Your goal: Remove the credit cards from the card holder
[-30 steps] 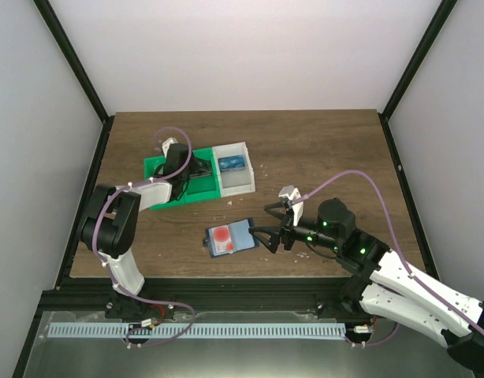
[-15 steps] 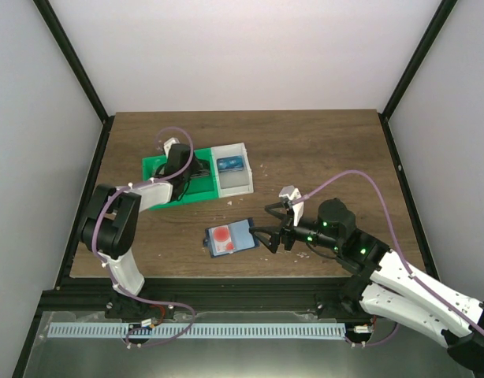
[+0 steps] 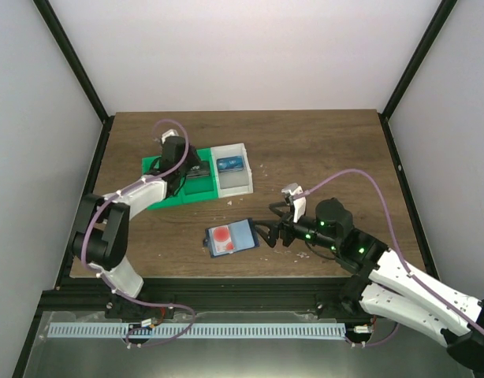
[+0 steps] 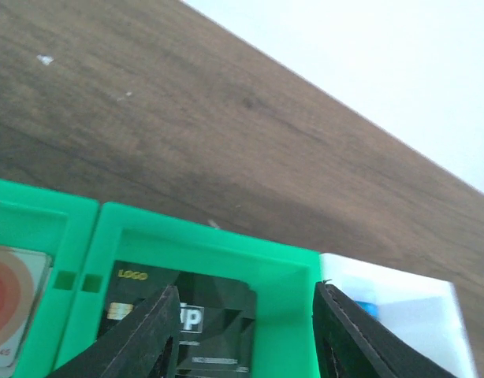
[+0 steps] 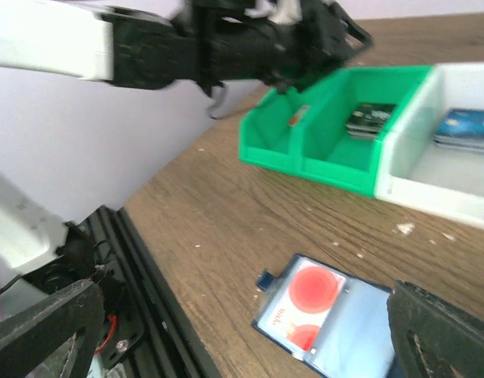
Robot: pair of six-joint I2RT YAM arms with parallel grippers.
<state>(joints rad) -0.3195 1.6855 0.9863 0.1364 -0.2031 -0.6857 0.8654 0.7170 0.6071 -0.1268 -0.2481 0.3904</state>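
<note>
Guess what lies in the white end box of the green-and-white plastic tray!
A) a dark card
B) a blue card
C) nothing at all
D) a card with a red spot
B: a blue plastic card lies in the white end compartment of the green-and-white plastic tray, while the dark card sits in the green compartment next to it.

Green-and-white three-compartment tray (image 3: 236, 183) at the far left of a brown wooden table (image 3: 321, 150), pale specks (image 5: 403, 228) nearby
</note>
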